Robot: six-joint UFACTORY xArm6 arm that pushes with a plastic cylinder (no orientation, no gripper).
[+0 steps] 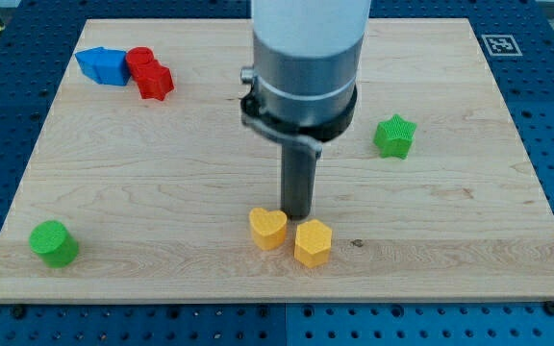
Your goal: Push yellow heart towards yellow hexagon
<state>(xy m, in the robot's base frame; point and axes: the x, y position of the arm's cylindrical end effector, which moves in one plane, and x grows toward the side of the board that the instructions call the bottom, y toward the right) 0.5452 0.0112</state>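
Yellow heart (267, 229) close to yellow hexagon (313, 242); my tip (298, 217) just behind

my tip (297, 217) just behind yellow heart (267, 229), yellow hexagon (313, 242)

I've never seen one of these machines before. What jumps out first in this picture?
The big grey arm dominates the view's top centre, ending in a dark rod whose tip comes down just behind two yellow blocks near the board's bottom edge. The yellow heart and yellow hexagon sit almost side by side there. Elsewhere, a blue block and red blocks cluster at the top left.
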